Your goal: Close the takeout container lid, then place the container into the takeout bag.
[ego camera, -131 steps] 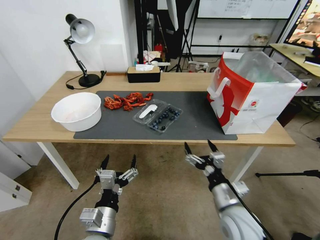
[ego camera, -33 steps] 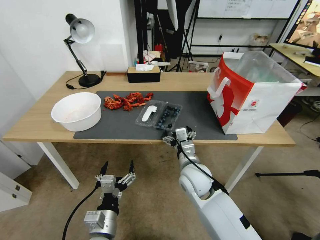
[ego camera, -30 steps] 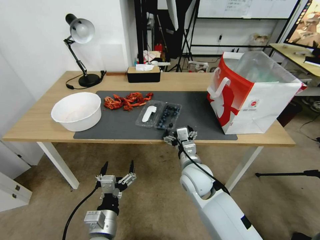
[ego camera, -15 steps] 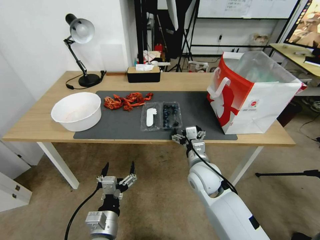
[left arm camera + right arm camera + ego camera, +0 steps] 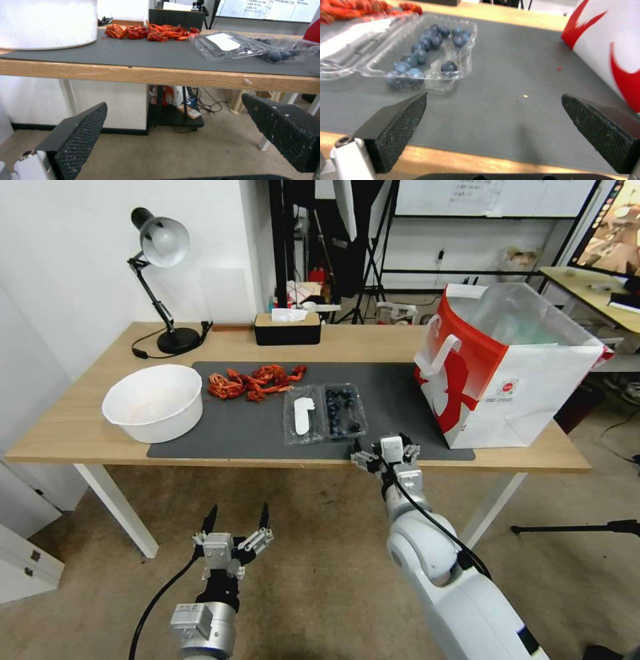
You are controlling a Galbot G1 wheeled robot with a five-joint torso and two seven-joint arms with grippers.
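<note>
Lying open, takeout container (image 5: 325,413) holds blueberries (image 5: 342,411) — perhaps fifteen.

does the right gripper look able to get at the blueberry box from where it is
Probably yes. The right gripper is open at the table's near edge, with the open box just beyond it on the mat and nothing between them. The bag stands off to the side.
</note>
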